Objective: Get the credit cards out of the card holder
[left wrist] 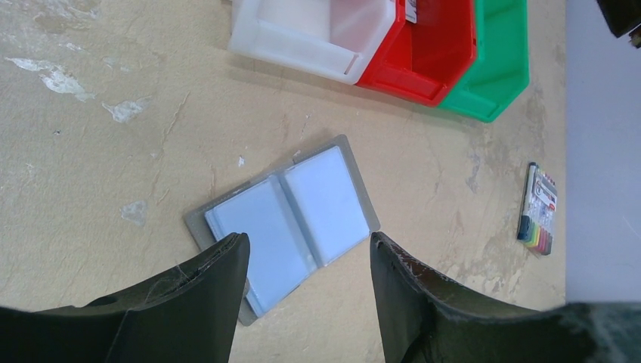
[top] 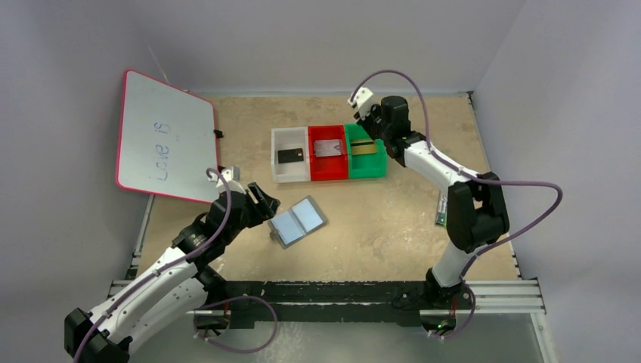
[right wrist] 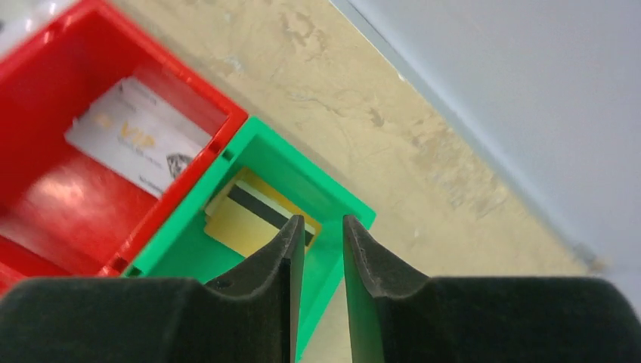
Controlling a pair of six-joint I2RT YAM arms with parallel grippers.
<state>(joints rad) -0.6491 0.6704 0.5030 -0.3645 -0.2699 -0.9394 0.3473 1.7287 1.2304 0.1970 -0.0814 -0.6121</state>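
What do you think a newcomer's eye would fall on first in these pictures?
The bright row of white tray, red tray and green tray at mid-table stands out, holding in turn a black card, a silvery card and a gold card. Nearer the arms, the grey card holder lies open and flat just ahead of the left gripper. A pink-framed whiteboard leans at the far left.
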